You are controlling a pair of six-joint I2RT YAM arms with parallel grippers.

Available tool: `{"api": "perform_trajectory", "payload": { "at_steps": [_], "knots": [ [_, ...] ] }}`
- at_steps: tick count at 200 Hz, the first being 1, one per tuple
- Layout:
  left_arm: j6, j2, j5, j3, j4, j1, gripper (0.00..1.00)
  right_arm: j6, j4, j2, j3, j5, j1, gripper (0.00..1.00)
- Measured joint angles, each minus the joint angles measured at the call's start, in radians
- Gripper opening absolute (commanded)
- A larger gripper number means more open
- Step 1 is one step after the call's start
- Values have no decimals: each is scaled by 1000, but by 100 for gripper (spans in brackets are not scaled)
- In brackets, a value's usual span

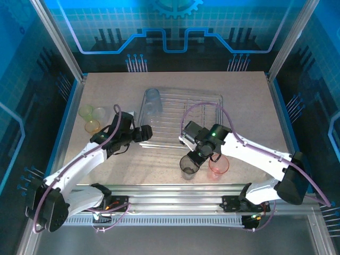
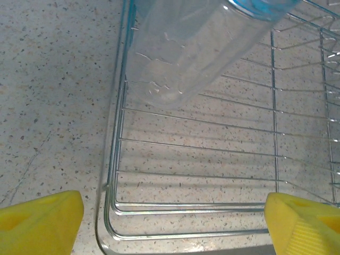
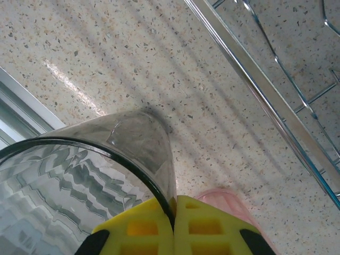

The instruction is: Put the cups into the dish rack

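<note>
Grey cup (image 3: pixel 79 175) stands upright, its rim clamped tight in my right pincer (image 3: pixel 173 210). The rack (image 3: pixel 249 81) lies just ahead of the pincer, and the pink cup (image 3: pixel 228 201) is close beside it.

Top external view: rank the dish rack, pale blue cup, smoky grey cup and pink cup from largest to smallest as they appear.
1. dish rack
2. pale blue cup
3. smoky grey cup and pink cup: these look alike and the grey one is partly covered, so unranked.

left hand (image 2: pixel 173 212) gapes wide (arm stretched forward), right hand (image 3: pixel 173 215) pinched tight shut.
</note>
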Motion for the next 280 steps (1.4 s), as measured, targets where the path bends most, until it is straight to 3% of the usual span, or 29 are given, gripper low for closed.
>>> {"api": "perform_trajectory", "payload": {
  "at_steps": [128, 205, 244, 280],
  "knots": [
    [-23, 124, 180, -20, 158, 109, 86, 22, 18, -148, 0, 53, 0, 0],
    [-176, 61, 239, -159, 250, 110, 84, 53, 88, -328, -34, 169, -2, 0],
    [-257, -8, 241, -209, 265, 74, 84, 79, 142, -506, -79, 197, -52, 0],
    [-304, -6, 214, -209, 268, -12, 84, 101, 148, -549, -96, 178, -129, 0]
  ]
}}
